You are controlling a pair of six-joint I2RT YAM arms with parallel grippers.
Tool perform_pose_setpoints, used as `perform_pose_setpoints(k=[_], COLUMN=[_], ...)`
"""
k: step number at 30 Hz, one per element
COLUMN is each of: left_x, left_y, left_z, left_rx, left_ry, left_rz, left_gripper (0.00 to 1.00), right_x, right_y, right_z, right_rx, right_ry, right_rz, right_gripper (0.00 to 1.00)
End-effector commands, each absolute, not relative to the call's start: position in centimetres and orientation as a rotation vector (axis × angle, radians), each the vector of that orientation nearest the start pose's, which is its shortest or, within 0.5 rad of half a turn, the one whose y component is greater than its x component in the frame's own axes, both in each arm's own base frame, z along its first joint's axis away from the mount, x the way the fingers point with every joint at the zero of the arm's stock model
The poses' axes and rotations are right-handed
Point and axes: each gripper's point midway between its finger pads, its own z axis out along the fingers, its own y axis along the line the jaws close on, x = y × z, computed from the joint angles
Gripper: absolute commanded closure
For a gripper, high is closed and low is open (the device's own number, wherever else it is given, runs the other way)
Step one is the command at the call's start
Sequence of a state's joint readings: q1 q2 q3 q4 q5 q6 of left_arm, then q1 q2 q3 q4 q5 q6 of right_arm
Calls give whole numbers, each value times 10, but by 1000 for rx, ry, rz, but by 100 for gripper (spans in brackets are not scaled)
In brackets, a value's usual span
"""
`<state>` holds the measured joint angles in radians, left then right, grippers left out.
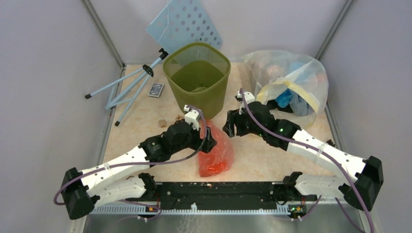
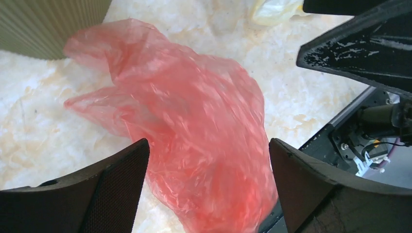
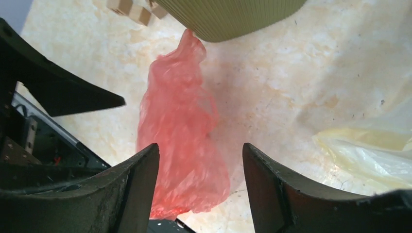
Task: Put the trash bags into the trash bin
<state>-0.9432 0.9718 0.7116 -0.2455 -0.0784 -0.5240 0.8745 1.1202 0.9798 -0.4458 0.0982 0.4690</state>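
Note:
The orange-red trash bag (image 1: 216, 153) lies crumpled on the table in front of the olive-green trash bin (image 1: 197, 77). It also shows in the left wrist view (image 2: 194, 126) and the right wrist view (image 3: 180, 131). My left gripper (image 1: 208, 138) is open and hovers over the bag's left edge; the bag sits between its spread fingers (image 2: 121, 184), not gripped. My right gripper (image 1: 232, 125) is open and empty, above the table just right of the bag's top. The bin's wall shows in the left wrist view (image 2: 48, 24) and the right wrist view (image 3: 228, 17).
A large clear bag of colourful items (image 1: 289, 85) sits at the back right. A pale blue perforated panel (image 1: 187, 24) leans behind the bin. A folded tripod (image 1: 128, 87), a small card box (image 1: 156, 90) and small wooden blocks (image 3: 131, 9) lie left of the bin.

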Motion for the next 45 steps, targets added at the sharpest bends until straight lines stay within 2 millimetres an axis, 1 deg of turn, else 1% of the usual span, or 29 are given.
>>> perform_pose_setpoints(k=[1, 4, 7, 9, 11, 13, 14, 16, 18, 20, 21, 24, 26, 28, 29, 31, 33, 36, 38, 39, 40, 42, 43, 45], left_x=[189, 186, 182, 180, 180, 181, 181, 181, 180, 177, 173, 165, 165, 165, 165, 165, 168, 179, 187, 189, 190, 194, 197, 201], left_y=[-259, -257, -258, -258, -254, -247, -244, -241, -240, -242, -247, -257, -255, -252, -252, -249, -243, -228, -221, -221, -222, -223, -224, -226], left_z=[173, 167, 163, 158, 150, 145, 142, 141, 141, 140, 144, 155, 159, 158, 157, 150, 139, 128, 126, 127, 128, 130, 131, 132], left_rx=[325, 336, 372, 391, 397, 384, 378, 365, 357, 371, 407, 492, 495, 497, 501, 488, 444, 331, 277, 265, 261, 252, 246, 241], left_ry=[2130, 2148, 2163, 2195, 2238, 2269, 2279, 2276, 2271, 2268, 2257, 2219, 2214, 2224, 2232, 2264, 2307, 2354, 2357, 2355, 2352, 2338, 2330, 2311], left_rz=[-780, -771, -779, -764, -724, -686, -678, -700, -738, -780, -825, -911, -903, -883, -875, -851, -797, -698, -682, -700, -729, -761, -770, -784], left_gripper=[5, 9, 15, 17, 18, 23, 28, 35, 39, 39, 36, 20, 16, 15, 15, 15, 15, 15, 15, 15, 15, 10, 7, 1], right_x=[218, 206, 192, 181, 176, 171, 169, 166, 164, 164, 164, 159, 158, 160, 161, 168, 174, 184, 189, 190, 192, 194, 195, 194], right_y=[267, 273, 278, 282, 281, 280, 280, 281, 283, 285, 287, 298, 304, 306, 307, 307, 306, 303, 304, 305, 306, 305, 304, 301], right_z=[200, 189, 179, 173, 162, 154, 152, 151, 151, 147, 145, 147, 151, 151, 151, 150, 146, 140, 143, 144, 147, 152, 153, 153], right_rx=[-424, -478, -512, -540, -529, -523, -522, -528, -527, -522, -521, -560, -565, -548, -539, -513, -486, -431, -420, -421, -419, -418, -423, -433], right_ry=[2142, 2141, 2130, 2111, 2130, 2152, 2158, 2161, 2160, 2175, 2180, 2165, 2148, 2156, 2159, 2169, 2198, 2232, 2225, 2221, 2213, 2204, 2203, 2212], right_rz=[677, 751, 846, 927, 951, 964, 975, 997, 1014, 1020, 1024, 1072, 1092, 1093, 1088, 1060, 1013, 938, 927, 924, 920, 911, 899, 878], right_gripper=[38, 40, 44, 44, 44, 43, 42, 38, 36, 33, 33, 33, 34, 37, 41, 49, 53, 60, 65, 69, 76, 98, 100, 100])
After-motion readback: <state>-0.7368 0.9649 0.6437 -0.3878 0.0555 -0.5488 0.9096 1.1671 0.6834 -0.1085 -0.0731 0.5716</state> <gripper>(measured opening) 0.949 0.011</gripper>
